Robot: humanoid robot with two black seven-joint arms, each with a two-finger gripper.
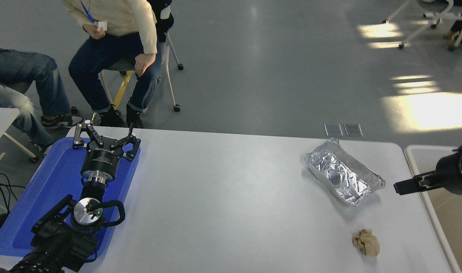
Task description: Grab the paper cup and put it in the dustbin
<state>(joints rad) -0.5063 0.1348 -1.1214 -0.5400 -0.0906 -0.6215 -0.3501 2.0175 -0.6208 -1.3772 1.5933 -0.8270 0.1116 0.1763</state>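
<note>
The paper cup is out of view. The dustbin (455, 218), with a white rounded rim and beige inside, stands past the table's right edge. My right gripper (403, 186) comes in from the right edge and points left. It hangs over the dustbin's rim and the table's right edge, just right of the foil tray. I see nothing held in it, and its state does not show. My left gripper (104, 137) is parked open over the blue tray (52, 182) at the lower left.
A crinkled silver foil tray (344, 176) lies at the table's right. A crumpled brown paper ball (366, 242) sits near the front right. Two people sit on chairs beyond the table's far left corner.
</note>
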